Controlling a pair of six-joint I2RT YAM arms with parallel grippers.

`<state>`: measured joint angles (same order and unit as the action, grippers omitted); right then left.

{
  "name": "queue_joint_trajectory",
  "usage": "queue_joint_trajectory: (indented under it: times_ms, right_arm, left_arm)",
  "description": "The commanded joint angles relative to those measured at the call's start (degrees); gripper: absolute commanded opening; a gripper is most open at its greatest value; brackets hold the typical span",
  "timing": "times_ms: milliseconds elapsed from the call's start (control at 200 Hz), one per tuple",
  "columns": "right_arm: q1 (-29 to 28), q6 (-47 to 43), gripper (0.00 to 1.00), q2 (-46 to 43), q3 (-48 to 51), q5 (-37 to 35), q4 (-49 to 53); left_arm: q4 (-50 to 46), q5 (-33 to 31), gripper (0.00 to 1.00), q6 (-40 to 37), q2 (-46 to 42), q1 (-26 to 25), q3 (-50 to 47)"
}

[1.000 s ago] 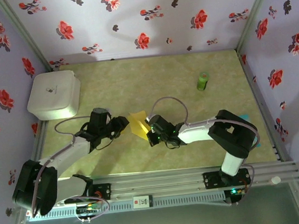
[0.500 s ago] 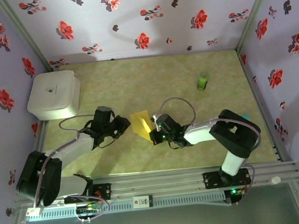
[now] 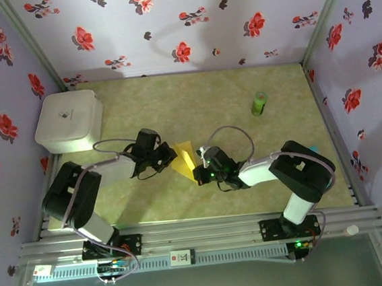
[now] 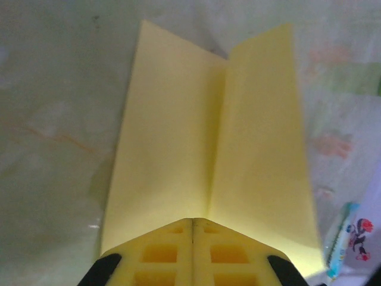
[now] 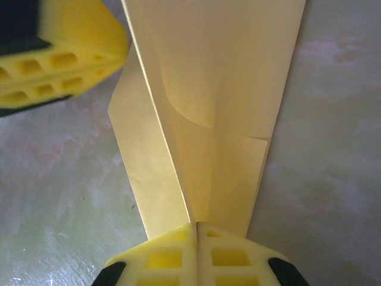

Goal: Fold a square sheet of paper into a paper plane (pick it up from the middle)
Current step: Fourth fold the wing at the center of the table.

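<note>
Left fingers and right fingers are each pressed together, only the right ones pinching one end of the creased yellow paper sheet between them.

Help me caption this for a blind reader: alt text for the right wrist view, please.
The right pincer is shut on the near end of a folded yellow paper that runs up the frame with a centre crease. The left pincer sits at its upper left edge, over a pale green table.

The paper was bright yellow, the cylinder green, the box white, the walls lilac with red flowers
</note>
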<state>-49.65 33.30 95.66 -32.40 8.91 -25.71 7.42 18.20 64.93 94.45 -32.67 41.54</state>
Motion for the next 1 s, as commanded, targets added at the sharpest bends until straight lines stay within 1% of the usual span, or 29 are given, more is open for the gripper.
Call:
queue_joint_trajectory:
  times_ms: [0,135,280,565,835,995]
  right_arm:
    - [0.44,0.96,0.03,-0.22,0.55,0.45,2.72]
    - [0.44,2.30,0.04,0.16,0.25,1.37,1.89]
    - [0.47,2.77,0.04,-0.20,0.06,1.55,1.75]
    - [0.46,3.10,0.06,0.20,-0.90,2.67,2.67]
    - [0.45,3.61,0.06,1.29,-2.38,5.17,3.41]
    - [0.51,5.06,0.07,1.82,-2.66,4.96,3.68]
  left_arm:
    - [1.58,0.18,0.02,-0.89,2.20,-0.90,0.62]
    - [3.29,-0.98,0.01,1.27,2.92,-1.74,-1.78]
    - [4.01,-2.60,0.00,3.13,1.78,-2.47,-4.22]
    - [2.45,-5.26,0.00,3.50,-0.74,-2.84,-6.07]
    - [2.29,-7.15,0.00,4.92,-2.38,-3.50,-7.14]
    - [2.34,-8.34,0.00,5.91,-3.33,-3.90,-7.94]
